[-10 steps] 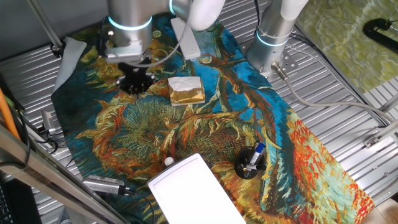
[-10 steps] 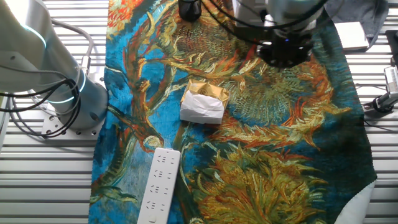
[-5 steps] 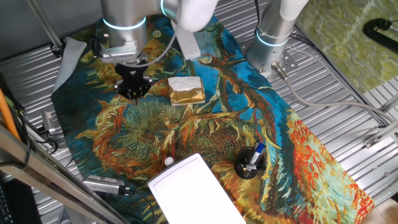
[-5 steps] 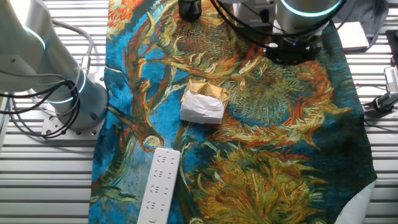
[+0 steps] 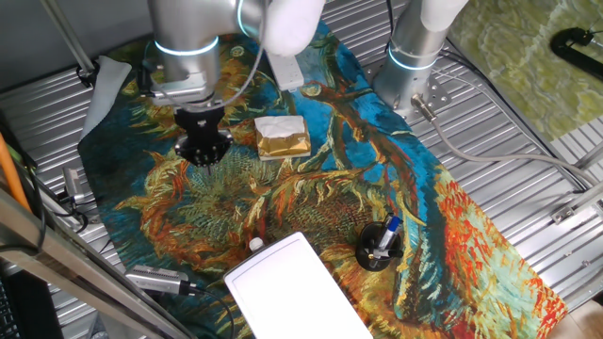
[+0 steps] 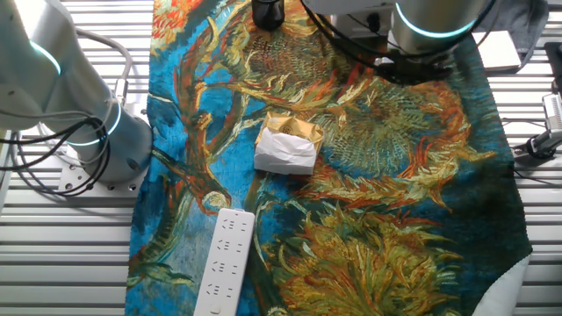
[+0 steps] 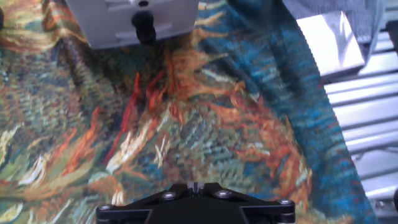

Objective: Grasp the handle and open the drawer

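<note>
The surface (image 5: 528, 122) is made of gray metal slats. A big bright cloth (image 5: 311, 202) painted with blue, orange and yellow flowers lies over most of it.

The silver robot arm (image 5: 184, 52) comes down over the far left part of the cloth. The arm's base (image 5: 415, 56) stands at the far edge, off to the right.

The drawer (image 5: 297, 292) is the big white box with a flat top. It sits at the near edge of the cloth, well apart from the arm. Mostly the flat top shows (the handle is the knob at its far edge), so it is hard to say if the tray is pushed in or out.

A gold-and-white foil block (image 5: 282, 137) sits near the middle of the cloth, just beside the arm's end. A white power strip (image 6: 225, 260) lies on the cloth too, with its rows of holes facing up.

A small black cup (image 5: 379, 247) with pens in it stands on the cloth to the right of the drawer.

The black tool (image 5: 203, 149) hangs well above the cloth and points down at it. It holds nothing. In the hand view only its black base shows at the bottom, so I cannot tell if its fingers are apart or together.
</note>
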Controlling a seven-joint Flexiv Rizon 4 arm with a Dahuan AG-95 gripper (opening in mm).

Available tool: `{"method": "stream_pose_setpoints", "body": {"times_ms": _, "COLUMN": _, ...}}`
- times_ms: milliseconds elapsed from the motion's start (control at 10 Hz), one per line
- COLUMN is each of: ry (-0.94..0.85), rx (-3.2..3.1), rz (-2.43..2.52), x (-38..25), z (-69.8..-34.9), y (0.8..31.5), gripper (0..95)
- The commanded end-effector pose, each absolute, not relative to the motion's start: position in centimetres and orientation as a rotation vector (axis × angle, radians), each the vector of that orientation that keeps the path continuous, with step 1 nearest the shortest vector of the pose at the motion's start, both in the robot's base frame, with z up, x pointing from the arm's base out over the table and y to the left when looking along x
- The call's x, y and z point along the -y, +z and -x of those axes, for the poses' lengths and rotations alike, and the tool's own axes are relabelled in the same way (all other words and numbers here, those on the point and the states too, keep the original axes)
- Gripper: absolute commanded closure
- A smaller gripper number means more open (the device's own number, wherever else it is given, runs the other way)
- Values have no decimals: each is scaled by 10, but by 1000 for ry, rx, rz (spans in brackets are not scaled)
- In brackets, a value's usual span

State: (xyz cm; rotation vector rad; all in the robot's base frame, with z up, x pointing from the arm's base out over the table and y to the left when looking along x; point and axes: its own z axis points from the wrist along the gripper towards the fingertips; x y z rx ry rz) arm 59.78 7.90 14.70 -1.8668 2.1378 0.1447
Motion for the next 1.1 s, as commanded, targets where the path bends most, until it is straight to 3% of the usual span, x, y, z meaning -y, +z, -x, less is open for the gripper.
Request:
{"method": "stream_pose_setpoints", "body": {"times_ms": 100, "ry": 206, "rx": -2086, "rz": 1859, "x": -89, "z": -603, "y": 144, "gripper": 950}}
{"method": "stream_pose_setpoints", "body": {"times_ms": 1100, "ry": 303, "rx": -2052, "rz": 1806, "x": -113, "z": -615, "y": 131, "gripper": 950}}
